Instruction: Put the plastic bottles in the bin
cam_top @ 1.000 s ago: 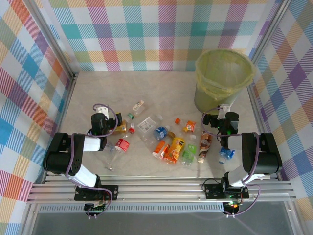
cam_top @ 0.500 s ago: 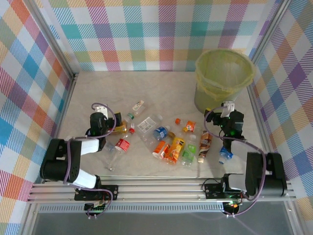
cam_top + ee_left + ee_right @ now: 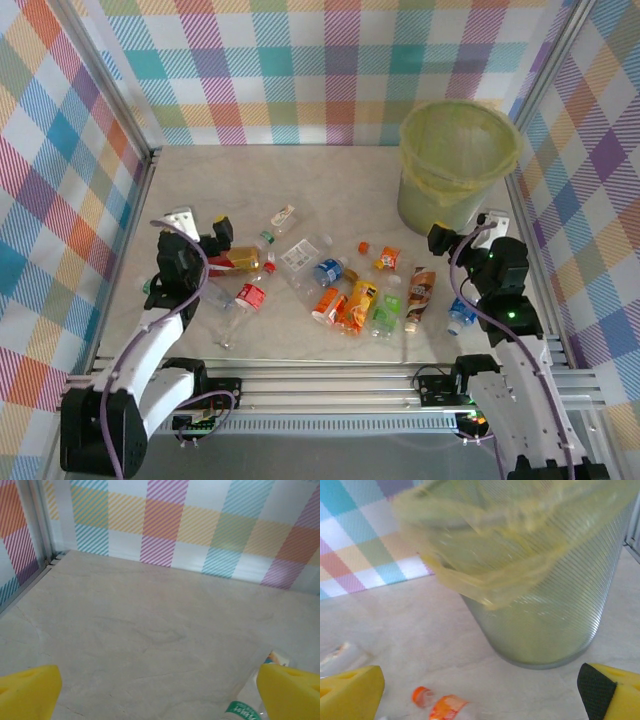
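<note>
Left gripper (image 3: 202, 224): jaws spread wide, nothing between them, poised above the bare tabletop (image 3: 200, 180). The visible plastic bottles (image 3: 345, 290) all lie loose on the tabletop, most of them to the right of this gripper and to the left of the other. The nearest one to the left gripper is a red-and-yellow-labelled bottle (image 3: 238, 262). It lies flat just to the gripper's right and slightly back toward the arm's base, long axis running left to right. In my judgement this bottle falls to the left arm, with the jaws set across its narrow body. Right gripper (image 3: 467, 228): likewise released and empty. It faces the bin (image 3: 430, 205), which stands upright close ahead of it. A brown-labelled bottle (image 3: 420, 290) lies to this gripper's left and behind, long axis roughly near to far. A blue-labelled bottle (image 3: 460, 316) lies behind it, beside the arm. The right arm is judged nearer to both, and to the bin.
</note>
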Robot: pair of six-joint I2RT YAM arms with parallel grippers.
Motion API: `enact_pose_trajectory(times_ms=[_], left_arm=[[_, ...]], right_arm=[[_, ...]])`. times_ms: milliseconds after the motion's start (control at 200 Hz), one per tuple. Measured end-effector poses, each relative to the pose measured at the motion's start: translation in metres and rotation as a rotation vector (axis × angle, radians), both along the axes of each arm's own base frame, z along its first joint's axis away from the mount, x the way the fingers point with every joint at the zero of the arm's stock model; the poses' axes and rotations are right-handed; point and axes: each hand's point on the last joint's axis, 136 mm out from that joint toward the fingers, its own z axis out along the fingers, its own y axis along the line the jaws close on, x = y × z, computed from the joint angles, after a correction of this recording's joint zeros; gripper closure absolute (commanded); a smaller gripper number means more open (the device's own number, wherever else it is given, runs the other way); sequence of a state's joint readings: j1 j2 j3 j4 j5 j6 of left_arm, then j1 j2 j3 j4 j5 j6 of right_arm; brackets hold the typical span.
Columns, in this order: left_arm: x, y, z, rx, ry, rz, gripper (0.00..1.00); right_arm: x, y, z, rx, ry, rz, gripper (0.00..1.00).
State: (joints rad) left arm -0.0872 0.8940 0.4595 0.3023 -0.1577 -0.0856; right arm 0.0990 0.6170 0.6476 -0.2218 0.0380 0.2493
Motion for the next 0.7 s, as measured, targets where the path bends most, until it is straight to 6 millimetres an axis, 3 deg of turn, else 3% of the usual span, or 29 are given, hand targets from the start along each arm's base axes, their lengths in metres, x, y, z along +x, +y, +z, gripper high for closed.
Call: enact_pose_trajectory(times_ms=[200, 375, 515, 640, 700], left_arm=[[-0.011, 0.004, 0.028, -0.121, 0.018, 0.049, 0.00], [-0.014, 0.004, 0.042, -0.196, 0.062, 0.072, 0.00], [-0.018, 0.004, 0.044, -0.240, 0.090, 0.081, 0.00], [-0.019, 0.000, 0.036, -0.267, 0.124, 0.070, 0.00], [-0.018, -0.003, 0.033, -0.277, 0.137, 0.060, 0.00]], right_arm=[[-0.009, 0.023, 0.064, 0.005, 0.030, 0.064, 0.00], [0.012, 0.044, 0.103, -0.043, 0.115, 0.091, 0.00], [0.047, 0.055, 0.112, -0.126, 0.213, 0.086, 0.00], [0.078, 0.060, 0.106, -0.211, 0.295, 0.082, 0.12], [0.092, 0.062, 0.103, -0.250, 0.330, 0.083, 0.13]])
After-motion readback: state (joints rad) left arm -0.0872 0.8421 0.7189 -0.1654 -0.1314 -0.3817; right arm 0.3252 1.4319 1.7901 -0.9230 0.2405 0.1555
